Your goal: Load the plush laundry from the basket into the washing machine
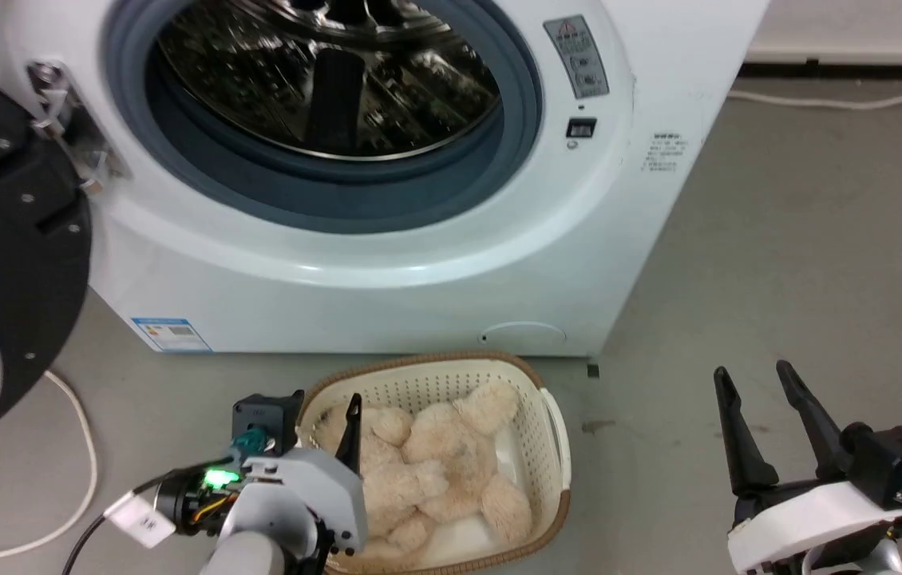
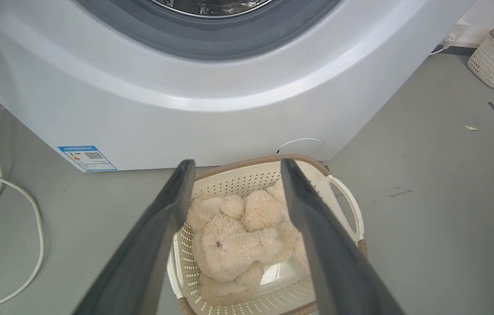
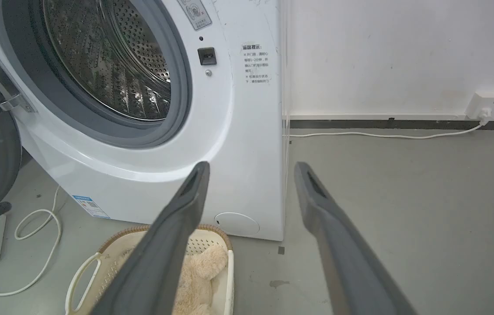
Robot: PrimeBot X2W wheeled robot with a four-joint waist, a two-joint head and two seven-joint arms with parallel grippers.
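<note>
Now left gripper [image 2: 237, 164] spread wide above plush laundry [image 1: 427, 463] heaped in basket [image 1: 419, 363], likely readied for bulky grab; right gripper [image 1: 753, 369] parted, empty, well aside. Nearby washing machine [image 1: 419, 295] door [image 1: 20, 239] open, drum [image 1: 331, 72] awaiting load.

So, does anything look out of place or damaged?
Nothing serious. The plush laundry lies inside the upright basket, before the open washing machine. A loose white cable curls on the floor at left, and a small dark stain sits right of the basket.

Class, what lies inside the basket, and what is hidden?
Cream plush lies in the basket; part of its white bottom shows. Whatever is under the plush is covered.
</note>
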